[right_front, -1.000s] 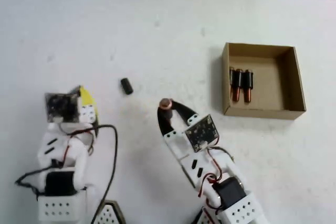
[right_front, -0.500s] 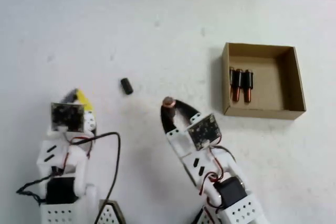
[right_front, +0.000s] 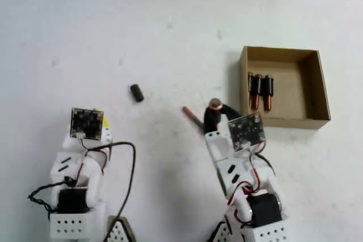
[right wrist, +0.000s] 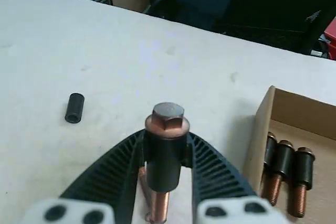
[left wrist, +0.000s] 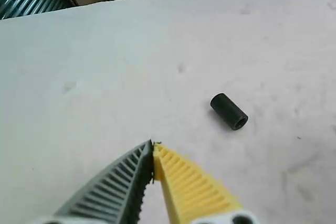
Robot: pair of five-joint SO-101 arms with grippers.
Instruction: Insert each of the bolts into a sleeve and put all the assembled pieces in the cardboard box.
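Since a second ago the right arm has swung over toward the cardboard box [right_front: 283,122], and the left arm slid a bit that way too. The right gripper [right wrist: 165,140] now sits just off the box corner nearest the arms, clamped on a bolt in its sleeve [right wrist: 164,163], standing upright. I'd call this the carry step. Next it needs to clear the wall, get over the box floor beside the three finished pieces [right_front: 260,92], then let go. The left gripper [left wrist: 153,148] is pinched shut on nothing, well left of the box, with the loose sleeve [left wrist: 229,111] ahead of it. Hard to call: there's a reddish streak [right_front: 191,117] on the table just beside the held piece, maybe a spare bolt.
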